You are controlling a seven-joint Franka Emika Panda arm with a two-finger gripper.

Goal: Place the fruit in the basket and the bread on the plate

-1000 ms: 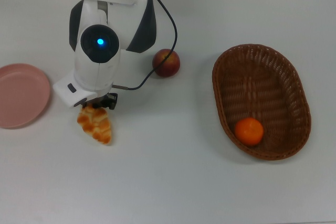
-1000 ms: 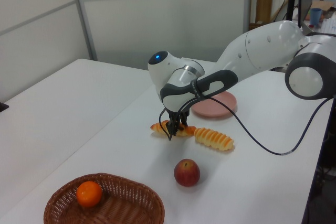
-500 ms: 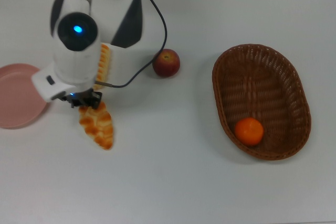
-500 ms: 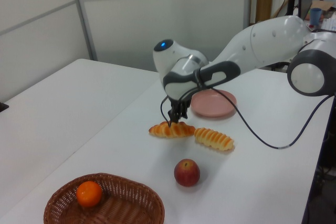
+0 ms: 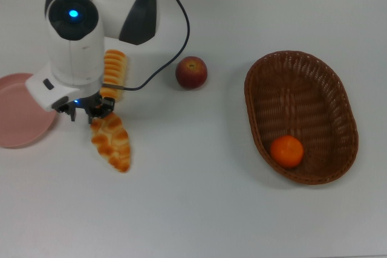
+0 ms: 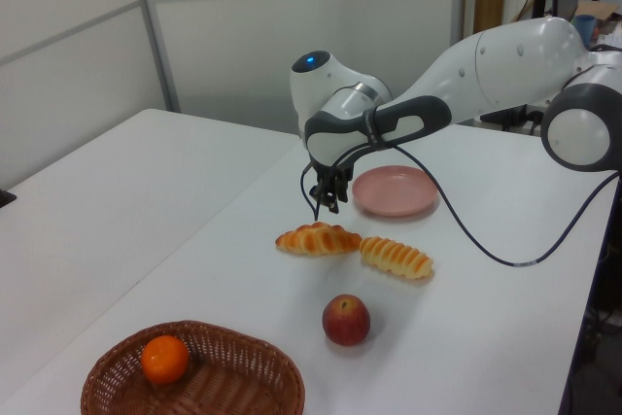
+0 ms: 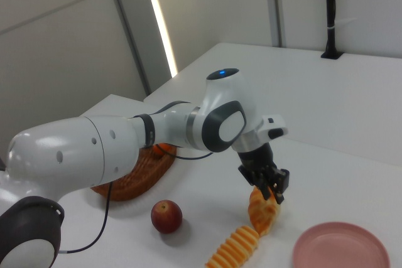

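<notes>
Wicker basket (image 6: 194,376) sits nearest in the left view, at about 7 o'clock on the white bench (image 6: 146,221), with the orange mandarin (image 6: 164,358) resting inside it. Beyond it, the red apple (image 6: 346,320) lies alone on the bench. Farther on, the braided roll (image 6: 317,239) and the ridged roll (image 6: 397,257) lie side by side, just apart. Above the braided roll's far end hangs the gripper (image 6: 325,201), empty, its fingers parted narrowly and clear of the bread. Farthest, at about 1 o'clock from the rolls, the pink plate (image 6: 395,191) holds nothing.
</notes>
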